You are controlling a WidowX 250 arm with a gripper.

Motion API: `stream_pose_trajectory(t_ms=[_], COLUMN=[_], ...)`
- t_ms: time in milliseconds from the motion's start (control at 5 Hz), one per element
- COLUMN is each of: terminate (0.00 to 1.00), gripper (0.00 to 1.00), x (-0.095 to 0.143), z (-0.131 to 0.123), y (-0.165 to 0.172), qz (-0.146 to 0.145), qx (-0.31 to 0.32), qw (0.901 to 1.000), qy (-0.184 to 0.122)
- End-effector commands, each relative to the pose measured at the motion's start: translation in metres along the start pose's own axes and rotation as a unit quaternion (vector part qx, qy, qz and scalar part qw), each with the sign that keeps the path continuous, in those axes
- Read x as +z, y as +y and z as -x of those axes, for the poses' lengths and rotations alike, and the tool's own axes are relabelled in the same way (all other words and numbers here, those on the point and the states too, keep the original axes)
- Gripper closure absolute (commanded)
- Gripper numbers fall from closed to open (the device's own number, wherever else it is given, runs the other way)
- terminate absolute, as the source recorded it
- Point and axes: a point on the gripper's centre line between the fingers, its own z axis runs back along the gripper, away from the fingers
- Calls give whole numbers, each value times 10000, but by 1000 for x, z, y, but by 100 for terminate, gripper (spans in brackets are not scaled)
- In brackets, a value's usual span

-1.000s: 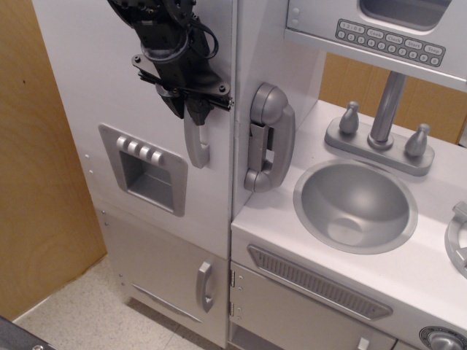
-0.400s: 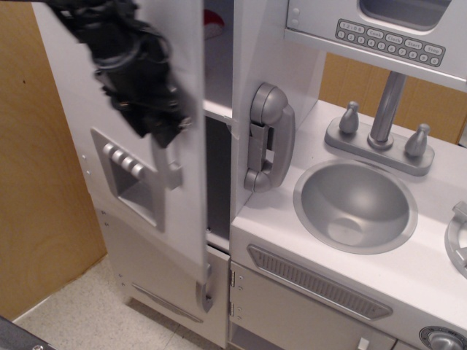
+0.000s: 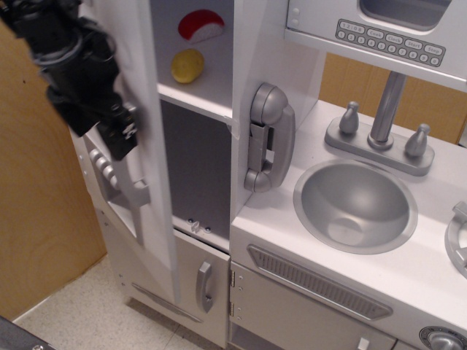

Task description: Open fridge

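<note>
The white fridge door (image 3: 146, 124) stands swung out to the left, seen almost edge-on. Its curved silver handle (image 3: 137, 191) and the dispenser buttons (image 3: 102, 169) show on the outer face. My black gripper (image 3: 120, 135) is at the top of the handle, seemingly shut on it; the fingertips are hard to make out. The open fridge interior (image 3: 195, 168) shows a white shelf (image 3: 197, 95) with a yellow toy food (image 3: 187, 65) and a red-and-white one (image 3: 202, 25).
A smaller lower door with a short handle (image 3: 204, 286) is below. A grey toy phone (image 3: 268, 137) hangs on the right wall. A sink (image 3: 355, 205) with faucet (image 3: 383, 117), a microwave keypad (image 3: 390, 40) and a wooden panel (image 3: 36, 204) surround the fridge.
The fridge door has swung from shut to wide open leftward. My gripper moved left with the handle, and the shelf with toy food came into view.
</note>
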Motion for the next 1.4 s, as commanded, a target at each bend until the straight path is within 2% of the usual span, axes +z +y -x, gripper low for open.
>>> stream_pose_trajectory(t_ms=[0, 200, 400, 600, 800, 1000, 1200], terminate=[0, 0, 0, 0, 0, 0, 0], gripper=[0, 0, 0, 0, 0, 0, 0], x=[3, -8, -21, -27, -39, -44, -47], z=[30, 52, 59, 39, 15, 1, -19], y=[-8, -26, -57, -84, -109, -126, -129], qz=[-296, -299, -58, 137, 269, 196, 140], qx=[-232, -315, -412, -417, -464, -471, -303], qw=[9993, 9990, 9981, 9975, 9973, 9984, 9993], qy=[-18, 104, 454, 549, 504, 252, 151])
